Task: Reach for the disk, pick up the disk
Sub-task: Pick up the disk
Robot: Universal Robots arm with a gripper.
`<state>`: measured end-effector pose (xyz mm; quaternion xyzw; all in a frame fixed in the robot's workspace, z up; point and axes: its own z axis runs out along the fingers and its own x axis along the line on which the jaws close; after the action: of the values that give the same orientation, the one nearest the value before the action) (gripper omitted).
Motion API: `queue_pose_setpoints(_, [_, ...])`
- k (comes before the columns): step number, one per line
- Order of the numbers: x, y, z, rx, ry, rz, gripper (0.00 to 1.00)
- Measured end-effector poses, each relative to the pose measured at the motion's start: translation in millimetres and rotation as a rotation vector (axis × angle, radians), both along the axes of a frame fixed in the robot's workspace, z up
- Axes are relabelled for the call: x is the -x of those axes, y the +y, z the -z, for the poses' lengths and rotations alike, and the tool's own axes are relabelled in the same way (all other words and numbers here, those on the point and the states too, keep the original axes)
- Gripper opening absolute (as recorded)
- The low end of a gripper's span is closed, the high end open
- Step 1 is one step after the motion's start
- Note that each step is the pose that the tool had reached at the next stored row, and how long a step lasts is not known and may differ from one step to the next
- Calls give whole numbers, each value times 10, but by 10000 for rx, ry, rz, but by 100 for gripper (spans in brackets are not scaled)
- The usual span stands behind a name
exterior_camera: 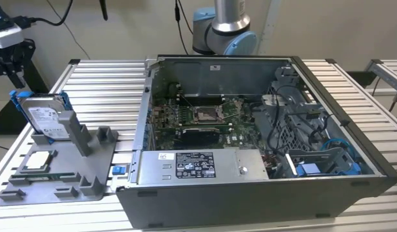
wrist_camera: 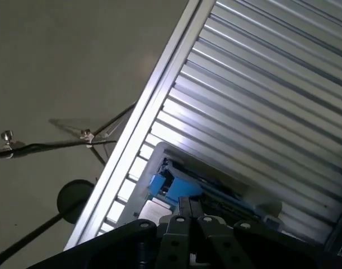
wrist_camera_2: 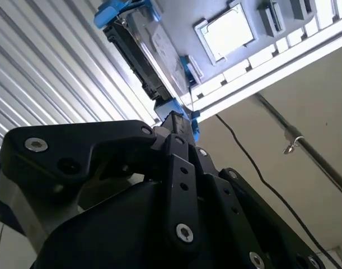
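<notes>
Exterior view: one gripper (exterior_camera: 17,77), clenched empty, hovers above one upright disk (exterior_camera: 42,116).

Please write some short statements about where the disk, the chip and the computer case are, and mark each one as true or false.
1. The disk stands on edge in the grey fixture. True.
2. The computer case is closed with a panel. False: it is open, and its motherboard shows.
3. The CPU chip lies flat on the fixture. True.
4. The disk hangs in the air from the gripper. False: it sits in the fixture, with the gripper close by it.
</notes>
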<state>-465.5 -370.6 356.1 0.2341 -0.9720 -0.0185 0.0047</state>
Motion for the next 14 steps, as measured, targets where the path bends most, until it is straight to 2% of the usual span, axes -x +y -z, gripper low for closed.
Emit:
queue_pose_setpoints(2, [0, 0, 0, 1, 1, -539, 0])
queue_pose_setpoints(14, [0, 0, 0, 0, 0, -2714, 0])
